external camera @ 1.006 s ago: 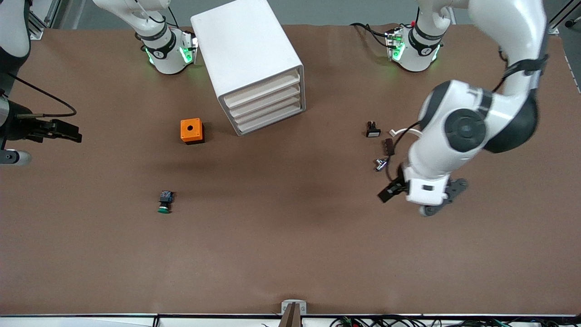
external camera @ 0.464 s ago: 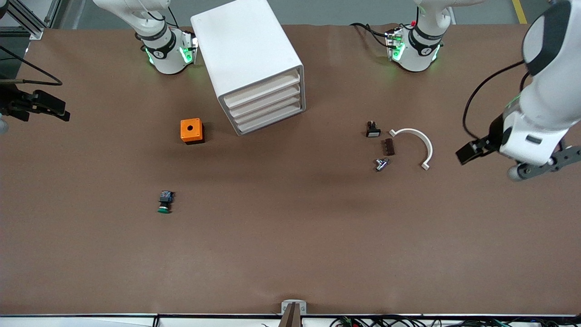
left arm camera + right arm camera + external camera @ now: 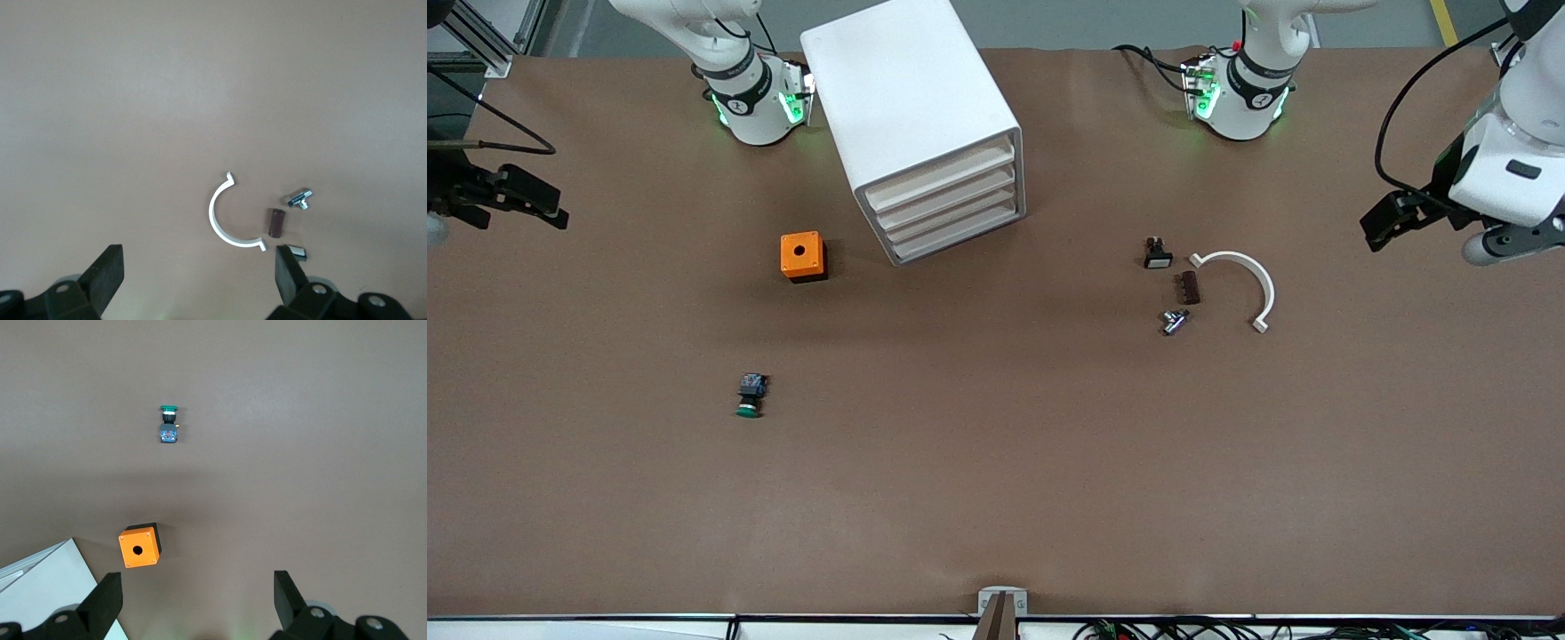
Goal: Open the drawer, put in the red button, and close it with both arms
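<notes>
No red button shows in any view. The white drawer cabinet [image 3: 911, 116] stands near the bases with all its drawer fronts [image 3: 947, 204] shut; a corner of it shows in the right wrist view [image 3: 40, 587]. My left gripper [image 3: 1385, 222] hangs open and empty in the air over the left arm's end of the table; the left wrist view [image 3: 198, 273] shows its jaws wide apart. My right gripper [image 3: 543, 203] hangs open and empty over the right arm's end of the table; the right wrist view [image 3: 197, 600] shows bare table between its jaws.
A green-capped pushbutton [image 3: 749, 397] [image 3: 169, 420] lies nearer the front camera than the orange box with a hole [image 3: 801, 256] [image 3: 139, 547]. Toward the left arm's end lie a white half-ring [image 3: 1249, 280] [image 3: 223, 220], a brown piece [image 3: 1189, 287], a metal bolt [image 3: 1172, 320] and a black white-faced part [image 3: 1158, 255].
My left arm has swung away from over the small parts toward its end of the table, uncovering the white half-ring. My right gripper has drawn back toward the table's edge.
</notes>
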`<state>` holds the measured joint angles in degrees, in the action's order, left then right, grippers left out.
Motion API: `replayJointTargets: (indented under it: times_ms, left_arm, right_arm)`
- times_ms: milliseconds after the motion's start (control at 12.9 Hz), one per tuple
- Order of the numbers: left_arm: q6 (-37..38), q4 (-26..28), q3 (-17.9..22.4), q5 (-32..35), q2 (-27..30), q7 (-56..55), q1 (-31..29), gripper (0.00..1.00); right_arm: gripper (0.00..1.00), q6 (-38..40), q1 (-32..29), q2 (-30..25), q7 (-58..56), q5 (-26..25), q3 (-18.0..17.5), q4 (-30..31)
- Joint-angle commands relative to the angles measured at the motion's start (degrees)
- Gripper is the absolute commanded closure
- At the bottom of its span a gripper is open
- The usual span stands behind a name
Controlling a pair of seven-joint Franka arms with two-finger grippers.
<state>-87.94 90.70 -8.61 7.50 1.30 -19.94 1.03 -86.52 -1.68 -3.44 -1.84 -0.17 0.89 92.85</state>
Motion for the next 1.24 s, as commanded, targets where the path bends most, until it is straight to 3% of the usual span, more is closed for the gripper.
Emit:
replayJointTargets:
  times_ms: [0, 387, 542, 1161]
  left_arm:
    - [-0.8, 3.6, 1.8, -2.0, 3.4, 3.2, 0.1, 0.0]
    - [-0.5, 3.4, 1.7, -3.6, 3.9, 6.7, 0.1, 0.0]
    - [-0.5, 3.3, 1.8, -8.0, 3.9, 5.3, 0.1, 0.0]
    - [1.2, 1.3, 1.8, -7.6, 3.2, 8.5, 0.1, 0.0]
  right_arm:
    - [0.0, -1.2, -1.0, -1.8, -0.1, 0.9, -0.4, 2.0]
    - [0.0, -4.0, -1.8, -4.3, -0.1, 2.4, -0.2, 5.6]
    - [0.0, -7.2, -2.3, -6.8, -0.1, 2.8, -0.2, 9.4]
    - [0.0, -8.4, -2.2, -7.0, -1.0, 2.7, -0.2, 9.7]
